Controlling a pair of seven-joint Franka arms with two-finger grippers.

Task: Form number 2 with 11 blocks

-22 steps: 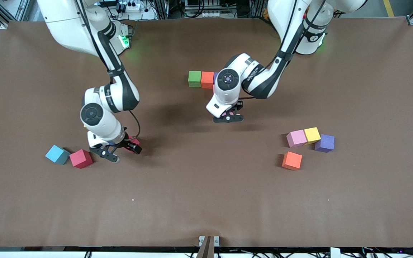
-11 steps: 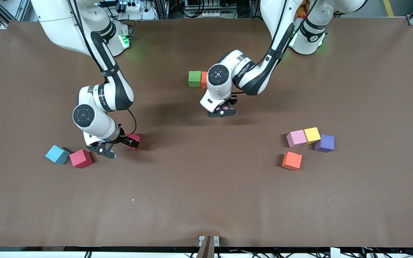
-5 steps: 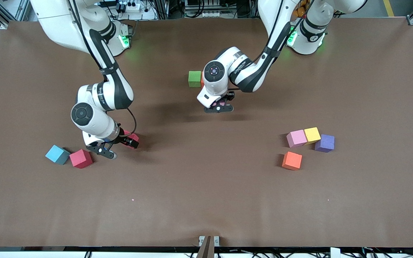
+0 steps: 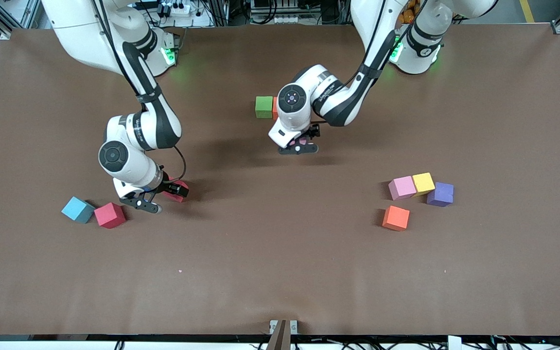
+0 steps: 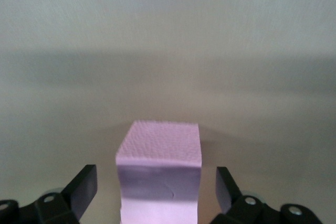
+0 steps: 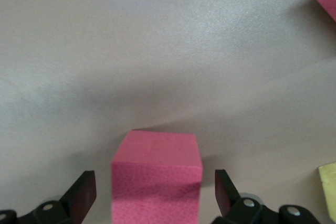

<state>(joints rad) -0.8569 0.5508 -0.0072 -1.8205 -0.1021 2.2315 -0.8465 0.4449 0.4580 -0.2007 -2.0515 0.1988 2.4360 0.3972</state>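
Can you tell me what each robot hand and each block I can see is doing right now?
left hand: open, fingers either side of a pink block on the table.
right hand: open, fingers either side of a red block on the table.
green block: sitting flat, an orange one tight beside it.
pink, yellow and purple blocks: clustered together.
lone orange block: by itself, untouched.
light-blue block: beside another red block.

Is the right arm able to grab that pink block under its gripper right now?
Probably yes: the right gripper is open and the pink block sits between its fingers with gaps on both sides.
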